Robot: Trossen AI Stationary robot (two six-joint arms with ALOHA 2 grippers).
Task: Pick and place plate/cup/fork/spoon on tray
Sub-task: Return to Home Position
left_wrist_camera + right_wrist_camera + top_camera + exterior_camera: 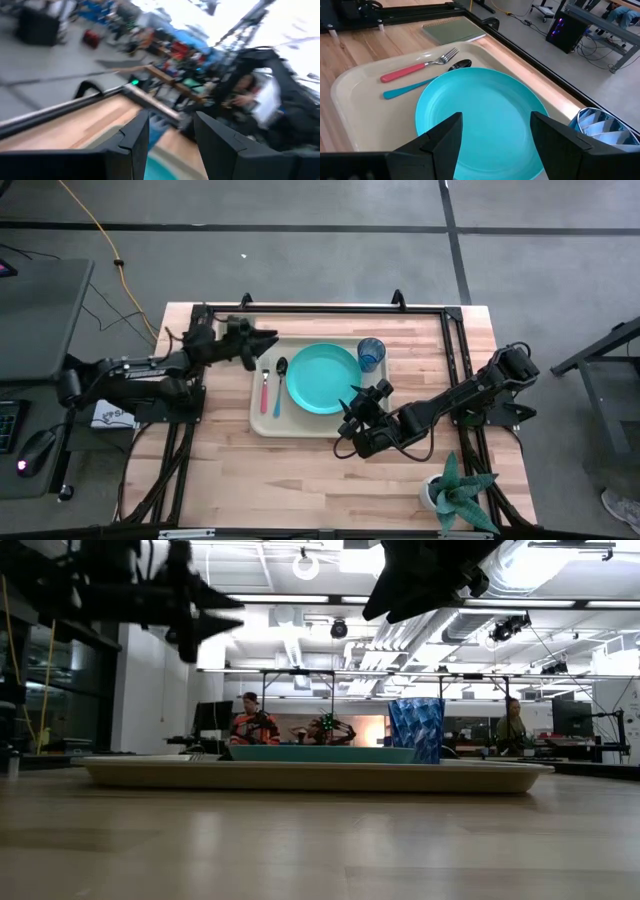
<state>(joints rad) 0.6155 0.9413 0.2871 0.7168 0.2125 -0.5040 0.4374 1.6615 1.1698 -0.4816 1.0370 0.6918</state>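
The beige tray (320, 426) lay on the pale wooden table (300, 480). In the tray's middle sat the plate (323, 378), with the cup (371, 354) in a right-hand corner and the fork (264, 390) and spoon (279, 385) along the left side. The left gripper (268, 340) hung over the tray's left corner, fingers apart and empty. The right gripper (350, 415) hovered at the tray's right edge, also spread and empty. A potted plant (458, 495) stood well right of the tray. Around the table was grey floor.

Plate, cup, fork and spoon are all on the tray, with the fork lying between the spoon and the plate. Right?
No: the spoon lies between the fork and the plate, as the high view shows. All four, the cup included, are on the tray.
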